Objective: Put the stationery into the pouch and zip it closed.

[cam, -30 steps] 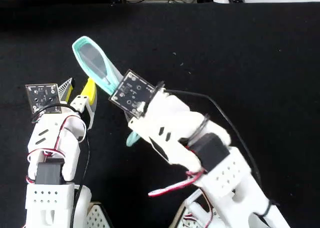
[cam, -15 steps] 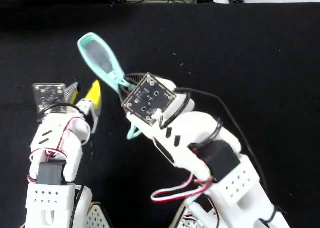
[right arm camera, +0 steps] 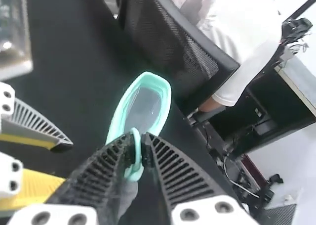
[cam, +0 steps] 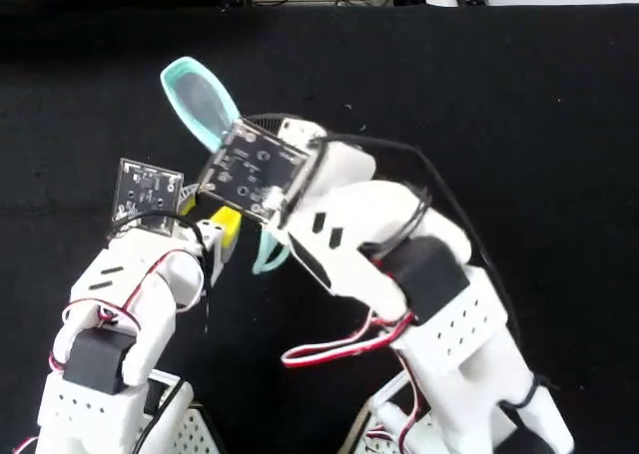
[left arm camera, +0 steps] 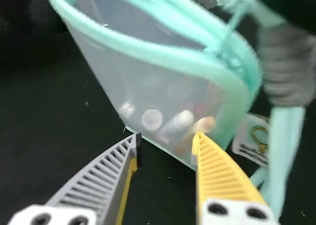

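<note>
The pouch [cam: 200, 97] is translucent with a mint zipper edge and is lifted at an angle over the black table [cam: 479, 125]. Several pens [left arm camera: 168, 121] show through its wall in the left wrist view, gathered at the low end. My right gripper [right arm camera: 137, 148] is shut on the pouch's mint strap [right arm camera: 133, 141], just below the pouch [right arm camera: 143, 104]. My left gripper [left arm camera: 165, 138] is open, its grey and yellow fingers on either side of the pouch's low end [left arm camera: 163, 91]. From above, its yellow finger [cam: 224, 227] sits under the right arm's wrist board [cam: 250, 170].
A white tag [left arm camera: 254, 138] hangs beside the strap [left arm camera: 281, 136]. The two arms crowd together at the table's left middle. A mesh chair back [right arm camera: 168, 42] stands beyond the table's far edge. Open black surface lies to the right.
My left arm has swung right and in toward the pouch's low end. My right wrist has risen, and the pouch has moved slightly up and right.
</note>
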### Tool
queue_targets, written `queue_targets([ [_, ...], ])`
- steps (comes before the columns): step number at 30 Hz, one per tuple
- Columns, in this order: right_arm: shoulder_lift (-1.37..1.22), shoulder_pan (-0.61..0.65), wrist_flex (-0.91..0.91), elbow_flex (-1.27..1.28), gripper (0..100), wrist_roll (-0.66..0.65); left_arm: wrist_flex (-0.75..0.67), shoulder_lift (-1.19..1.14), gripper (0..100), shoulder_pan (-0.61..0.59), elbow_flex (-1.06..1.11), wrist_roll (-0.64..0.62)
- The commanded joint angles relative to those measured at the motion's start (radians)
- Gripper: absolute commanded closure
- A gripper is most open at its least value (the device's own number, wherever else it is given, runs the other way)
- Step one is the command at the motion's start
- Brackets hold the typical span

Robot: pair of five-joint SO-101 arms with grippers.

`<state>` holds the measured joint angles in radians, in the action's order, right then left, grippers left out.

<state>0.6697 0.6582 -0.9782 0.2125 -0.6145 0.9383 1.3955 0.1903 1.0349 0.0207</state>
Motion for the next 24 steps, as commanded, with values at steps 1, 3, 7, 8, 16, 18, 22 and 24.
queue_targets([
  [1,-0.064,-0.006,-0.112,-0.203,98.6,-0.046,0.005,0.009,81,0.018,-0.070,0.000],
  [3,-0.108,-0.006,-0.164,-0.275,98.6,-0.052,0.003,0.011,81,0.018,-0.071,-0.011],
  [7,-0.179,-0.006,-0.222,-0.381,98.6,-0.052,0.005,0.061,79,0.018,-0.077,-0.071],
  [8,-0.191,-0.005,-0.229,-0.404,98.6,-0.052,0.003,0.087,77,0.018,-0.073,-0.081],
  [16,-0.252,-0.005,-0.315,-0.527,98.6,-0.052,-0.130,0.189,75,0.028,0.058,-0.112],
  [18,-0.249,-0.005,-0.321,-0.526,98.6,-0.052,-0.140,0.189,75,0.051,0.068,-0.107],
  [22,-0.248,-0.011,-0.364,-0.521,98.6,-0.052,-0.140,0.189,75,0.050,0.087,-0.104],
  [24,-0.248,-0.011,-0.430,-0.521,98.6,-0.043,-0.138,0.189,75,0.050,0.091,-0.104],
])
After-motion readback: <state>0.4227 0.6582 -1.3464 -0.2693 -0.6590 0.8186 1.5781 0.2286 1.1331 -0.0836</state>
